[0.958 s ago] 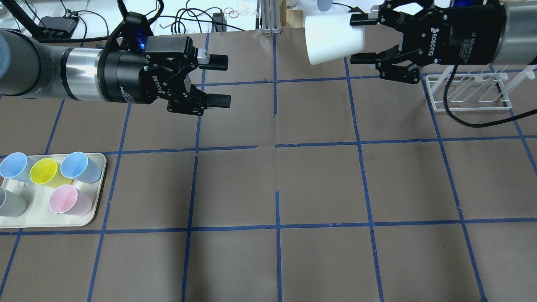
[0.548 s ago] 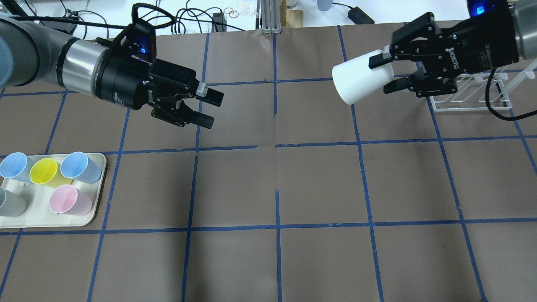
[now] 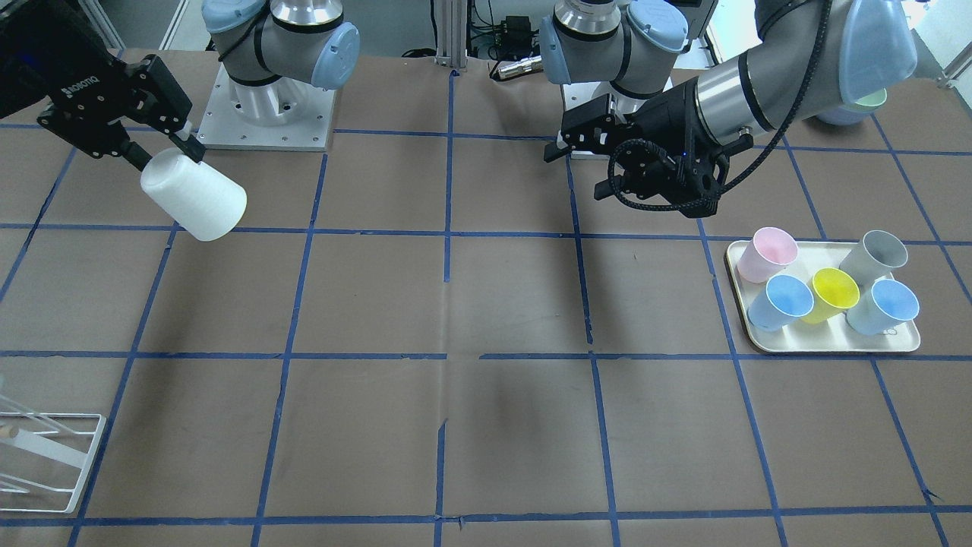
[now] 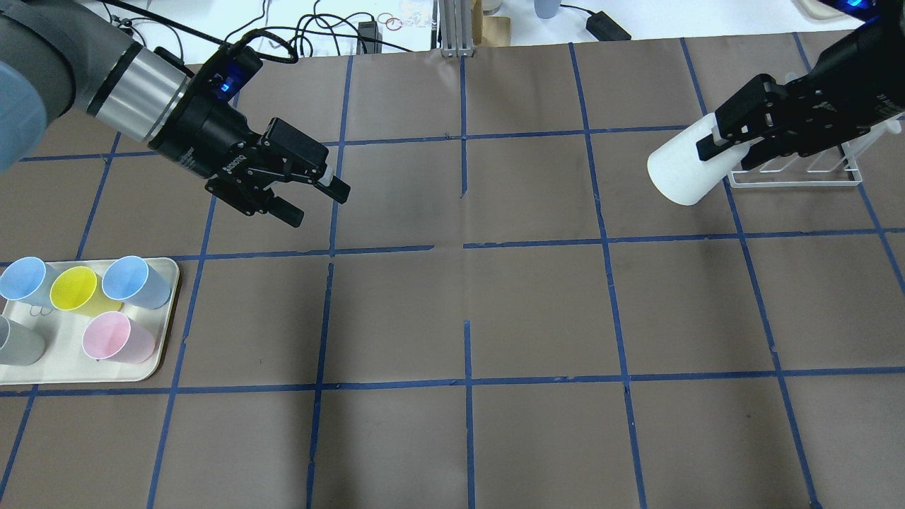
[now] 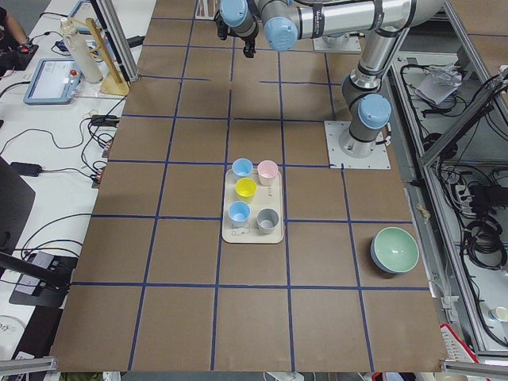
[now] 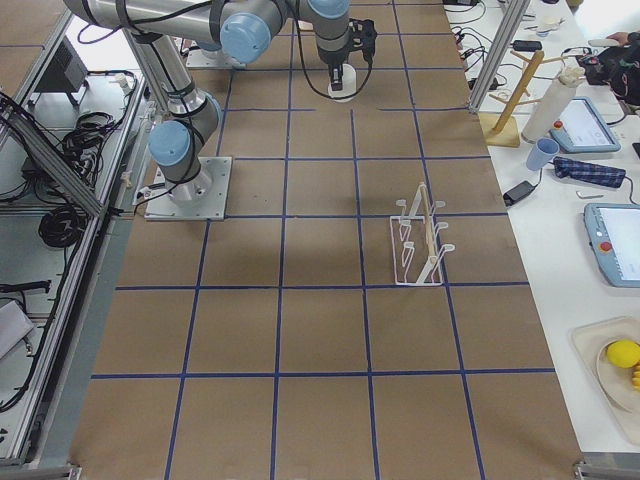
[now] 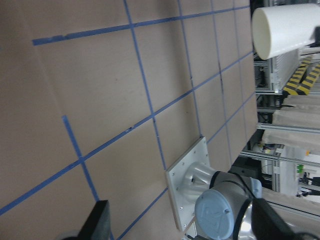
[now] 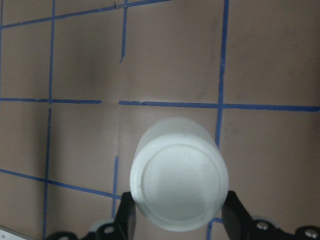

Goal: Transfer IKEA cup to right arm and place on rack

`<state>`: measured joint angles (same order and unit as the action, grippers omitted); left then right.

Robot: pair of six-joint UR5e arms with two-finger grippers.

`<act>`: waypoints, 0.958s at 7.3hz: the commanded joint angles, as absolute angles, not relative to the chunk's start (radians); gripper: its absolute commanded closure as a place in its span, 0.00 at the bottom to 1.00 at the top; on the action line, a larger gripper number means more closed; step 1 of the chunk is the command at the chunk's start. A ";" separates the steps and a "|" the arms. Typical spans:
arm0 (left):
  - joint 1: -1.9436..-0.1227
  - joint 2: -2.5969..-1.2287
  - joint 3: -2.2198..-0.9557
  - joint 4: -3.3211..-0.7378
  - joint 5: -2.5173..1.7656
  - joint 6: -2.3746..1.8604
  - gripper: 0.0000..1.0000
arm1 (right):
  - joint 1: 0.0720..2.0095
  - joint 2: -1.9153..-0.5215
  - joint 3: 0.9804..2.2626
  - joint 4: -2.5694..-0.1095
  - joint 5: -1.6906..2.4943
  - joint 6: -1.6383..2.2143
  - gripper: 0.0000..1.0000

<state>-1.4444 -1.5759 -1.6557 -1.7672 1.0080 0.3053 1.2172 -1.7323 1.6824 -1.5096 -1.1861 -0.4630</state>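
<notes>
The IKEA cup [image 4: 677,173] is plain off-white and hangs tilted, mouth down and toward the table's middle. My right gripper [image 4: 713,138] is shut on its upper wall. They also show in the front-facing view, cup [image 3: 196,197] and gripper [image 3: 168,156], and the cup's base fills the right wrist view [image 8: 179,187]. The white wire rack [image 4: 799,184] stands just right of the cup, partly behind the gripper. My left gripper [image 4: 316,203] is open and empty over the table's left half, far from the cup.
A cream tray [image 4: 152,364] at the left front edge holds two blue cups, a yellow [image 4: 74,290], a pink and a grey one. A green bowl [image 5: 394,250] sits near the robot's left side. Blue tape lines grid the brown table.
My right gripper has carried the cup right and down to beside the rack, tilting it mouth-down. My left gripper, still open, has drawn back left and angled downward.
</notes>
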 commanded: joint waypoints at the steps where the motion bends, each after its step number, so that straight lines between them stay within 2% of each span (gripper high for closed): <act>1: -1.552 -1.569 -1.655 -1.539 1.331 0.053 0.00 | 1.218 -1.729 1.686 -1.610 -1.355 -0.747 1.00; 4: -1.568 -1.560 -1.651 -1.526 1.544 -0.012 0.00 | 1.213 -1.677 1.690 -1.732 -1.445 -0.862 1.00; 7: -1.568 -1.604 -1.551 -1.563 1.549 -0.038 0.00 | 1.077 -1.595 1.687 -1.793 -1.422 -0.854 1.00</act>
<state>-1.5691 -1.5798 -1.5950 -1.5416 1.5512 -0.0301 1.1340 -1.6207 1.6891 -1.7816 -1.4308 -0.8567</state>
